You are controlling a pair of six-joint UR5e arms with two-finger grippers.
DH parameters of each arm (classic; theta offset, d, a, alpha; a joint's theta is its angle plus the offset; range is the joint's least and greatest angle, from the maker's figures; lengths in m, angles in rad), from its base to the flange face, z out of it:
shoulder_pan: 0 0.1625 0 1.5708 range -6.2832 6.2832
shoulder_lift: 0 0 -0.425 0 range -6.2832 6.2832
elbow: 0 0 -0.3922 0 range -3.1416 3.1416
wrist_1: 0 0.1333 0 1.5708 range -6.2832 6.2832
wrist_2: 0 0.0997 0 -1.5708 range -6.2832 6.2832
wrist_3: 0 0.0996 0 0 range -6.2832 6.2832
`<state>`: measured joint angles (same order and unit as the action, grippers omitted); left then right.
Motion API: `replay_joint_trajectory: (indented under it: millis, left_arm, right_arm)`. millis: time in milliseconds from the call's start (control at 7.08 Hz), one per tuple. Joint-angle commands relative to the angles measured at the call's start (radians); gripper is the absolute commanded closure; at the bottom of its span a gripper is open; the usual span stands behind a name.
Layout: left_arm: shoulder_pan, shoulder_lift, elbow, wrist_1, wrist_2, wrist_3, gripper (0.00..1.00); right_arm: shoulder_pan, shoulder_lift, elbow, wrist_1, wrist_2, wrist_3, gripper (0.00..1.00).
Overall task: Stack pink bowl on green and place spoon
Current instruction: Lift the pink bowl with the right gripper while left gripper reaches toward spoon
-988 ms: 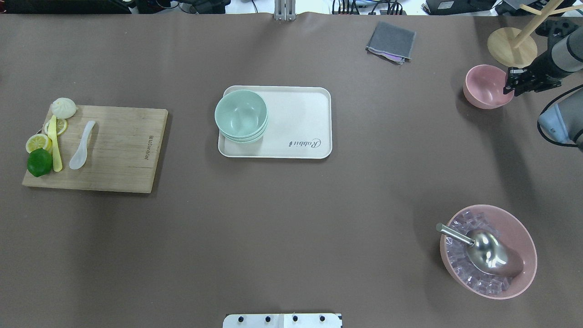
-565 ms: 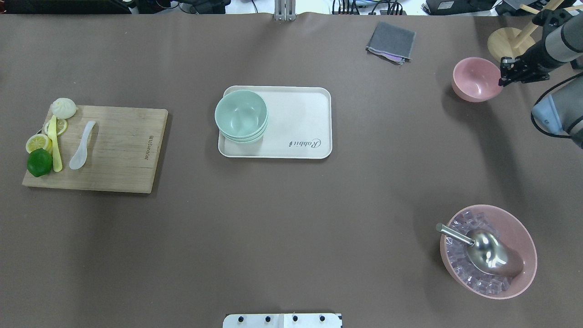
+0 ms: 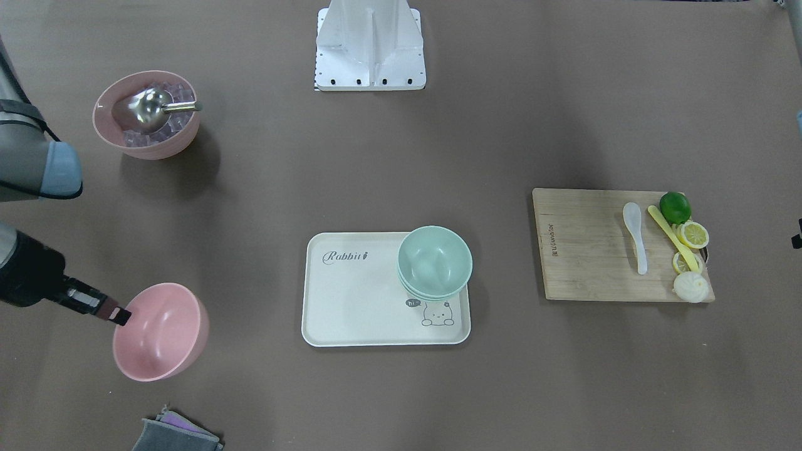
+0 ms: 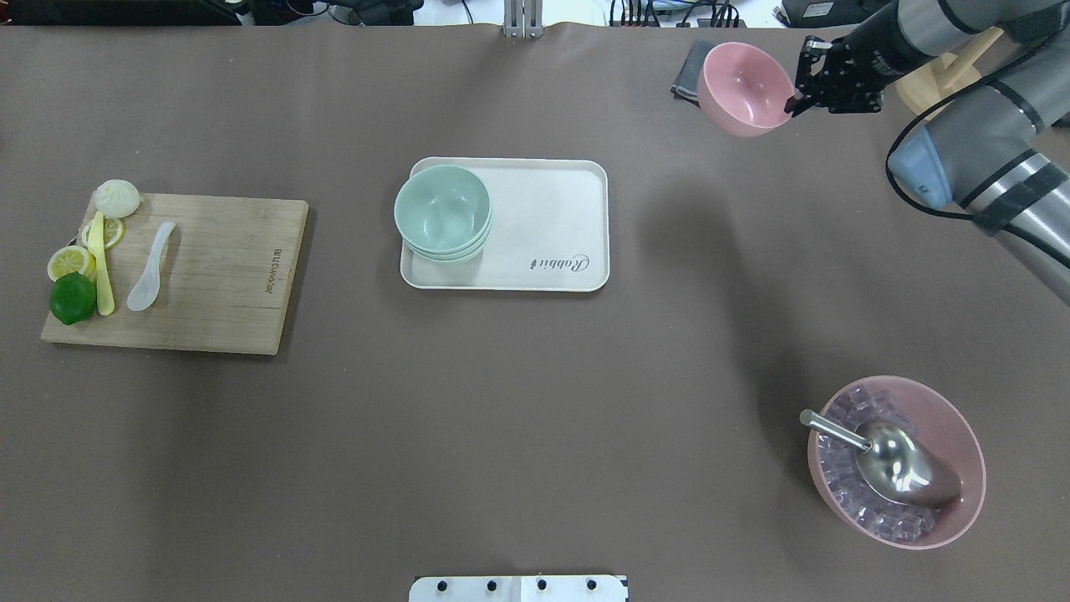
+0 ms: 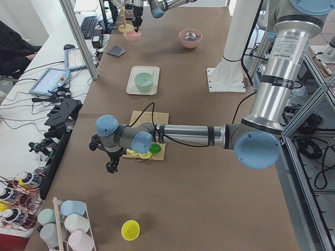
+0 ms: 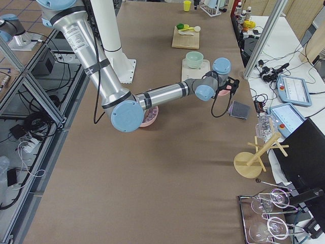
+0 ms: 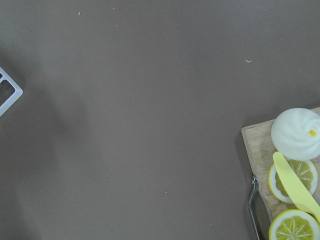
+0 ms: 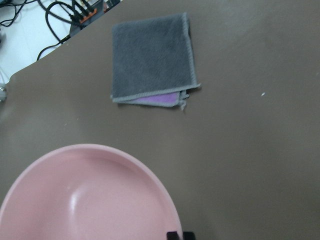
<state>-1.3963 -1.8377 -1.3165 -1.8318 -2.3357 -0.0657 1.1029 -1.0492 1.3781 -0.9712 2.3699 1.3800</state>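
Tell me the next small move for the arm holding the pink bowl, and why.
Probably carry it, kept raised, toward the robot's left until it hangs over the green bowls. The right gripper pinches the pink bowl by its rim, apparently clear of the table, while the green bowls sit well away on the tray.

— What's moved?
— The pink bowl [image 4: 744,90]. A second ago it was at the far right, just beside the wooden stand's base [image 4: 929,87]. Now it hangs further left, and in the overhead view it covers a corner of the grey cloth [image 4: 685,73].
— Carried there?
— Yes. The right gripper [image 4: 792,103] travelled with it, pinching the rim's right side, and far more of the right arm [image 4: 961,142] now shows.
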Motion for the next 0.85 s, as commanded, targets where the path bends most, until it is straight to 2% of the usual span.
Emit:
replay_joint_trajectory:
  millis: [0,141,424,706]
  left_arm:
    - [0.135,-0.069,-0.036,0.002,0.001,-0.291,0.03]
    - [0.208,-0.078,-0.068,0.002,0.002,-0.384,0.03]
    - [0.288,-0.08,-0.087,-0.012,0.059,-0.46,0.04]
    - [0.361,-0.068,-0.079,-0.035,0.072,-0.494,0.13]
  right_arm:
    - [-0.079,0.005,0.097,-0.006,-0.052,0.108,1.0]
    - [-0.127,0.006,0.126,-0.009,-0.113,0.151,1.0]
    - [-0.147,0.026,0.136,-0.012,-0.132,0.162,1.0]
    - [-0.202,0.075,0.134,-0.012,-0.2,0.236,1.0]
